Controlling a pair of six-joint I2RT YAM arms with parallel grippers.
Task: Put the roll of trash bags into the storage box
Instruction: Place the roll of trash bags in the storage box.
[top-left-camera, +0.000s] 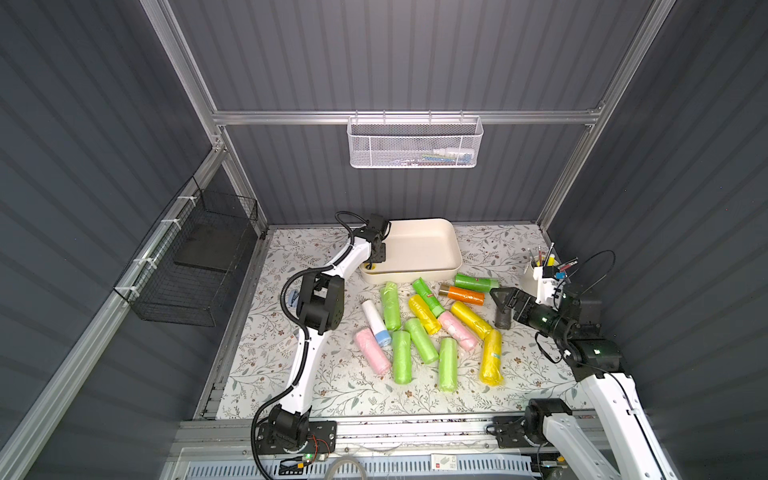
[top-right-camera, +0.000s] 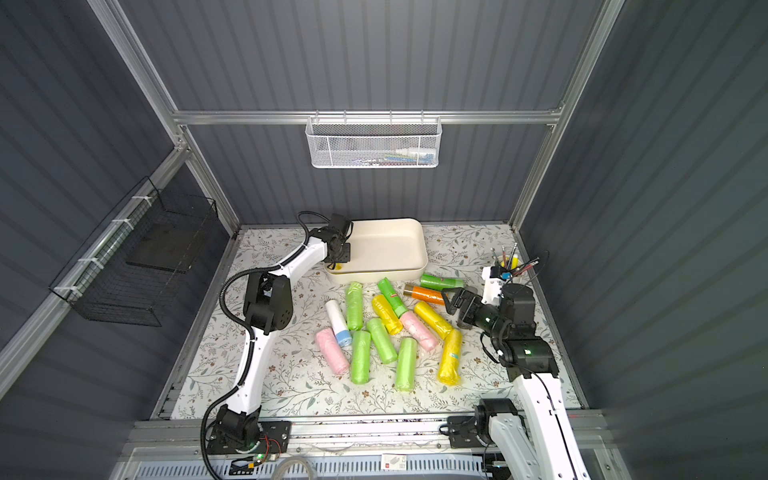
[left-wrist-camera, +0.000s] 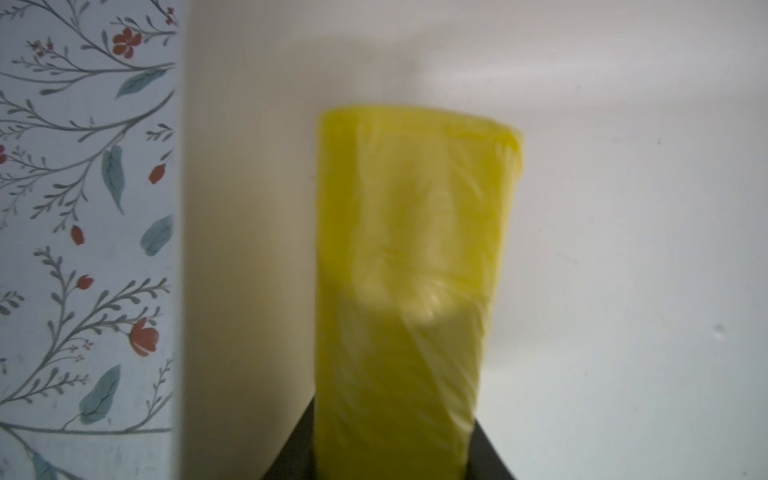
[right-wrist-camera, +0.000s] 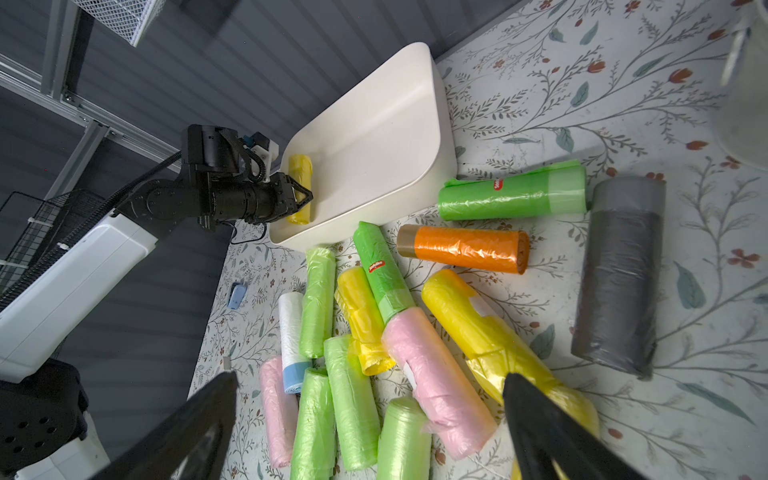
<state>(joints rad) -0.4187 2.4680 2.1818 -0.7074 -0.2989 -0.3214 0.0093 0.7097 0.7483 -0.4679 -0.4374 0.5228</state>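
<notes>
A yellow roll of trash bags (left-wrist-camera: 407, 257) is held in my left gripper (left-wrist-camera: 392, 465), which is shut on it. The roll lies low inside the cream-white storage box (top-left-camera: 453, 249), at the corner nearest my left arm, close to the side wall (left-wrist-camera: 249, 208). The right wrist view shows the same grip: the left gripper (right-wrist-camera: 300, 198) on the yellow roll (right-wrist-camera: 300, 170) inside the box (right-wrist-camera: 374, 137). In both top views the left gripper (top-left-camera: 376, 259) (top-right-camera: 338, 259) mostly hides the roll. My right gripper (top-left-camera: 500, 307) (right-wrist-camera: 370, 382) hovers open and empty over the right end of the pile of loose rolls (top-left-camera: 415, 328).
Several green, yellow, pink, white and orange rolls lie on the floral mat in front of the box. A dark grey roll (right-wrist-camera: 619, 282) lies beside my right gripper. A white pen holder (top-left-camera: 544, 278) stands at the right. A white mesh basket (top-left-camera: 413, 143) and a black wire basket (top-left-camera: 195, 257) hang on the walls.
</notes>
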